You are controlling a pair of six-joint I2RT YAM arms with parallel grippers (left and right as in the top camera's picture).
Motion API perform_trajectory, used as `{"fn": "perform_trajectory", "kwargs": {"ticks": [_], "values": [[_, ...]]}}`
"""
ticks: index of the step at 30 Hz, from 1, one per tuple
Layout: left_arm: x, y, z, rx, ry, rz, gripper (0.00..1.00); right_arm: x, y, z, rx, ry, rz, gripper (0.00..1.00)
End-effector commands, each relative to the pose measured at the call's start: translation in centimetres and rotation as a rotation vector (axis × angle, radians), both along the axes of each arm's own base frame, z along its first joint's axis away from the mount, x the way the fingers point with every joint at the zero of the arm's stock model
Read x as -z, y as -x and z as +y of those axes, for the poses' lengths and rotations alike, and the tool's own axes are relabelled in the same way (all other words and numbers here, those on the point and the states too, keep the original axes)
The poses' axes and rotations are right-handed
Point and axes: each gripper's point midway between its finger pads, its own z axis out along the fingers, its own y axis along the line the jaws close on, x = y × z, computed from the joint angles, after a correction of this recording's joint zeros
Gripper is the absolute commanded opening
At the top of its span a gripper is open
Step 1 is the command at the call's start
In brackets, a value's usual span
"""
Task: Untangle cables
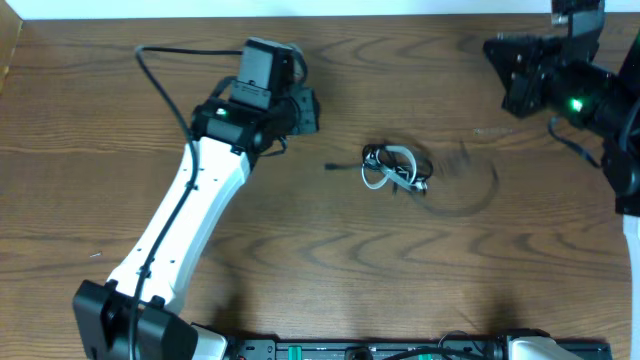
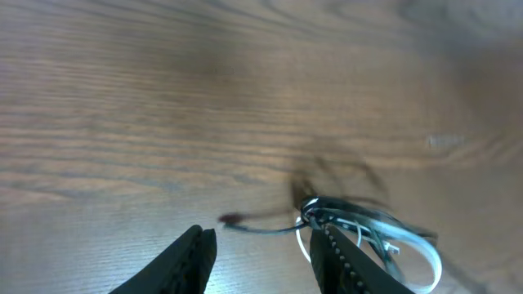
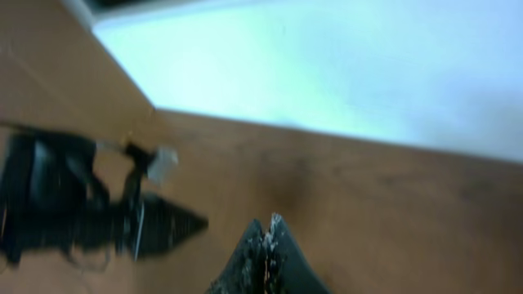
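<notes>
One wooden table point(image 1: 300, 270). Two robot arms: a left arm point(image 1: 190, 200) and a right arm point(image 1: 590, 100). Two grippers, one per arm: the left gripper point(image 2: 261, 231) with fingers spread, the right gripper point(image 3: 265, 227) with fingers pressed together. Two thin cables, one white cable point(image 2: 429, 257) and one black cable point(image 1: 490, 192), bunched into a single tangle. One small plug point(image 1: 328, 167) sticking out clear of it; any others too knotted to count.

You'll find the cables point(image 1: 395, 168) bunched on the table point(image 1: 300, 260) just right of the frame's centre, the left gripper point(image 1: 306, 110) to their upper left and the right gripper point(image 1: 500, 55) at upper right.
</notes>
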Motion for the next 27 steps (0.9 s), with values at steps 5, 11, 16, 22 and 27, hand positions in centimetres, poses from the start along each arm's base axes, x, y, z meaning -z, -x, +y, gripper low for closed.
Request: {"fn": "perform_trajectory", "kwargs": {"ticks": [5,11,16,22,27], "values": [[0.0,0.0,-1.1,0.084,-0.025,-0.030,0.52,-7.2,-1.3,-1.0,0.062,-0.097,-0.222,0.01],[0.5,0.3,-1.2,0.109,-0.042,-0.022,0.59,-3.5,-2.0,-1.6,0.105,-0.055,-0.083,0.07],[2.5,1.9,-2.6,0.208,-0.060,0.040,0.59,3.7,-3.3,-3.5,0.200,0.033,0.170,0.42],[7.0,3.6,-3.3,0.235,-0.100,0.206,0.59,9.4,-4.8,-5.0,0.220,0.078,0.355,0.56],[10.3,5.6,-5.0,0.232,-0.048,0.372,0.59,11.7,-5.9,-5.3,0.220,0.088,0.415,0.59]]}}
